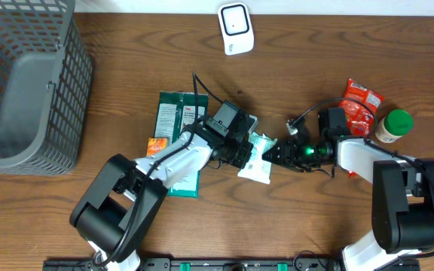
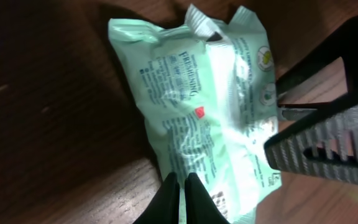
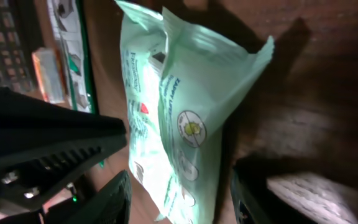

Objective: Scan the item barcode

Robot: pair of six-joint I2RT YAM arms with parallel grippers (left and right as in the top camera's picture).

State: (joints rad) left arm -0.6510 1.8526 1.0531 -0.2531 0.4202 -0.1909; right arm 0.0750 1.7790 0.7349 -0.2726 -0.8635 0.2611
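Far out to the left of the left jaws: grey mesh basket (image 1: 21, 83), not engaged. Closer in, beside and under the left arm: dark green packets (image 1: 175, 120) and a small orange packet (image 1: 156, 146), lying flat, untouched. Well beyond both pairs of jaws, at the far table edge: white barcode scanner (image 1: 236, 28), judged the place for presenting the label.

At the left gripper (image 2: 180, 190): jaws closed tip to tip, set against the near edge of the pale green pouch (image 2: 204, 112). Cannot tell whether film is pinched between them. Judged to be holding the pouch for handing over.

Pouch located between the two grippers, apparently tipped up on one edge off the wooden table (image 1: 126, 45), printed face turned to the left wrist camera. No barcode made out with certainty; dark print near the lower corner too blurred to call.

At the right gripper (image 3: 180, 198): jaws part-way closed, straddling the pouch's lower end, one finger either side, apparently in contact. Judged a grip about to close, taken to turn the pouch toward the scanner.

Out to the right of the right jaws: red snack bag (image 1: 362, 104) and green-capped jar (image 1: 392, 126), untouched.

Stage judged: reorientation between grippers, scan not yet made.
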